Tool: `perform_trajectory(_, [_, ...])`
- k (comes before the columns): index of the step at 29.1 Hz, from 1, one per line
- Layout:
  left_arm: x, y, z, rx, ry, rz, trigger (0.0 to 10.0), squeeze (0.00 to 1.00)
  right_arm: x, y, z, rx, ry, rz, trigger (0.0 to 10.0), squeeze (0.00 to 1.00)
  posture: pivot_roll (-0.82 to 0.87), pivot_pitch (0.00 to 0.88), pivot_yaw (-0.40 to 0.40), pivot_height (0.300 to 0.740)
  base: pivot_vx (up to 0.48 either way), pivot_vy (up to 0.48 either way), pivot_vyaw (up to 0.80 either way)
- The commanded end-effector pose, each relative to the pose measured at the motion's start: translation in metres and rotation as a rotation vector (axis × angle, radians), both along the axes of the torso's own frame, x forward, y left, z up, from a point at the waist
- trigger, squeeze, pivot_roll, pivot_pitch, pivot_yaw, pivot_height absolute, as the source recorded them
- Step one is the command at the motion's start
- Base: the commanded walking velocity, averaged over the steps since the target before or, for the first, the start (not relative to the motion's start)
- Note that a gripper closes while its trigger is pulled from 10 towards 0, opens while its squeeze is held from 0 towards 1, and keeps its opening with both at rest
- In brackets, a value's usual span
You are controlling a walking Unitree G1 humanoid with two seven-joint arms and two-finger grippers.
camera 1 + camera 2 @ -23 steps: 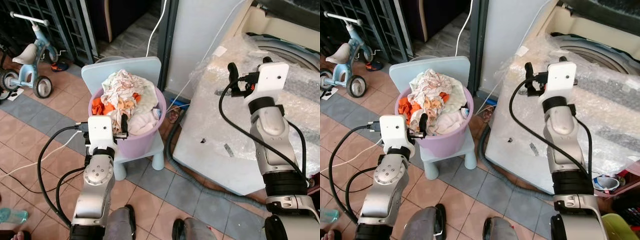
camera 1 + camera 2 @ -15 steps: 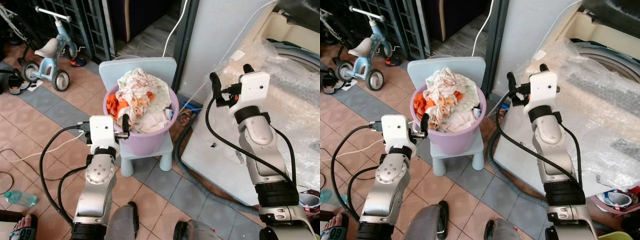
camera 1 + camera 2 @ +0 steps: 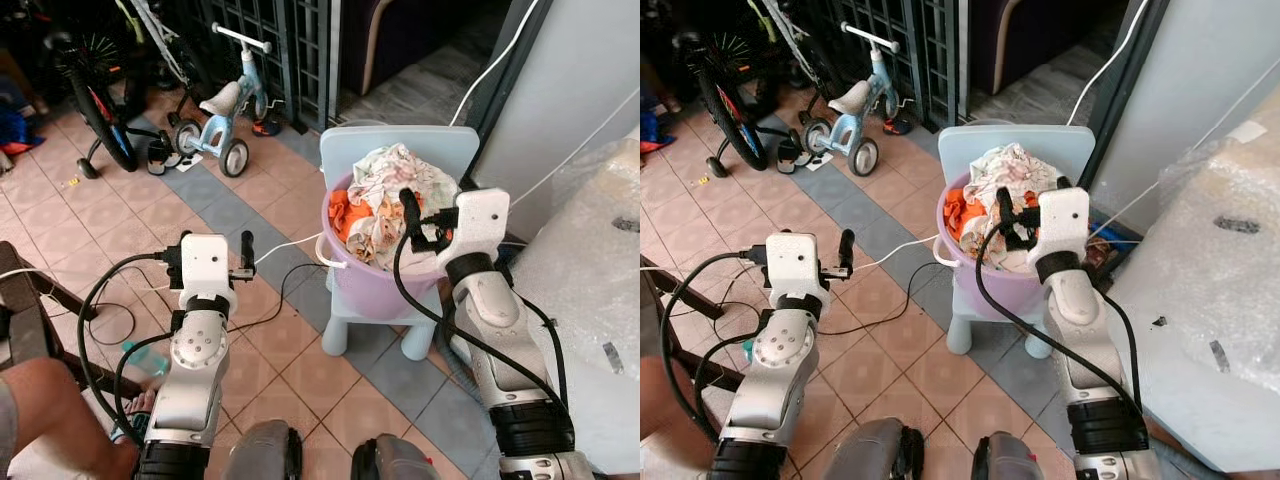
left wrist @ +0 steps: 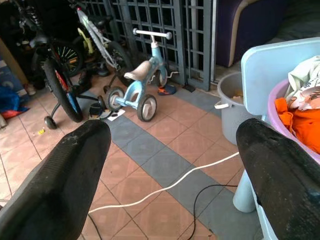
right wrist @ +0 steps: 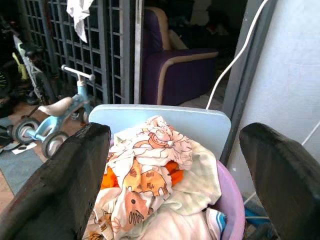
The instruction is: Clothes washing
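A purple basin (image 3: 372, 287) heaped with white, orange and printed clothes (image 3: 396, 188) stands on a light blue child's chair (image 3: 350, 152). My right gripper (image 3: 1032, 208) hovers at the basin's near rim, open, with its fingers pointing over the pile; in the right wrist view the clothes (image 5: 150, 170) lie between the two wide-apart fingers (image 5: 65, 185). My left gripper (image 4: 172, 132) is open and holds nothing, above the tiled floor to the left of the basin. The washing machine (image 3: 592, 235), wrapped in bubble film, is at the right.
A blue tricycle (image 3: 228, 105) and a bicycle (image 3: 95, 90) stand by the metal grille (image 3: 270, 30) at the back left. A grey bucket (image 4: 231, 100) sits behind the chair. White cable (image 3: 285, 245) crosses the tiles. A person's leg (image 3: 30, 400) is at the lower left.
The camera has swung left, so the scene has shifted right. My right gripper came off the washing machine's top to the basin of clothes. My left gripper went from the basin rim to over the floor.
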State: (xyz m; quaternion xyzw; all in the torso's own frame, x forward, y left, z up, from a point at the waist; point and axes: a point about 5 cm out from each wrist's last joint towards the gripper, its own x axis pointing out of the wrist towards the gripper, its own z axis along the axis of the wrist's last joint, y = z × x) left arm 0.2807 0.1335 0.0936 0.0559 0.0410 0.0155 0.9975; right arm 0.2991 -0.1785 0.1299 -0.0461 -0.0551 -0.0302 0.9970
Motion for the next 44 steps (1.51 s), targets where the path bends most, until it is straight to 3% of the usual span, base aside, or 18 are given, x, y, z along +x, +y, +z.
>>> perform_trajectory(1, [0.004, 0.004, 0.001, 0.017, -0.002, -0.01, 10.0, 0.0, -0.002, -0.002, -0.004, 0.007, -0.001, -0.05, 10.0, 0.0, 0.05, 0.022, 0.104, 0.74, 0.0, 0.0, 0.0])
perform_trajectory(5, [0.013, -0.007, 0.007, 0.079, -0.057, -0.087, 10.0, 0.0, -0.007, -0.008, -0.011, 0.015, 0.028, -0.126, 10.0, 0.0, 0.01, 0.005, 0.122, 0.74, 0.0, 0.0, 0.0])
perform_trajectory(9, [0.016, -0.013, 0.011, 0.024, -0.088, -0.156, 10.0, 0.0, -0.016, 0.001, -0.021, 0.012, 0.051, -0.096, 10.0, 0.0, -0.01, 0.0, 0.11, 0.74, 0.0, 0.0, 0.0])
perform_trajectory(16, [0.016, -0.01, 0.008, -0.013, -0.095, -0.108, 10.0, 0.0, -0.021, 0.0, -0.028, -0.007, 0.081, -0.053, 10.0, 0.0, 0.02, 0.0, 0.051, 0.74, 0.396, 0.0, 0.0])
perform_trajectory(21, [0.016, -0.007, 0.006, -0.029, -0.094, -0.09, 10.0, 0.0, -0.01, 0.001, -0.022, -0.051, 0.088, 0.008, 10.0, 0.0, 0.04, 0.0, -0.005, 0.74, 0.0, -0.304, 0.0])
perform_trajectory(31, [0.006, -0.006, -0.002, -0.056, -0.07, -0.062, 10.0, 0.0, -0.005, 0.006, -0.022, -0.045, 0.101, 0.047, 10.0, 0.0, 0.05, 0.0, -0.02, 0.74, 0.0, -0.451, 0.0])
perform_trajectory(36, [0.003, -0.002, -0.004, -0.069, -0.061, -0.037, 10.0, 0.0, -0.011, 0.012, -0.026, -0.06, 0.114, 0.089, 10.0, 0.0, 0.04, 0.0, -0.014, 0.74, 0.0, -0.453, 0.0])
perform_trajectory(44, [-0.019, 0.0, -0.005, -0.072, -0.041, -0.016, 10.0, 0.0, -0.033, 0.027, -0.04, -0.028, 0.177, 0.148, 10.0, 0.0, 0.06, 0.076, -0.024, 0.74, 0.0, 0.0, 0.0])
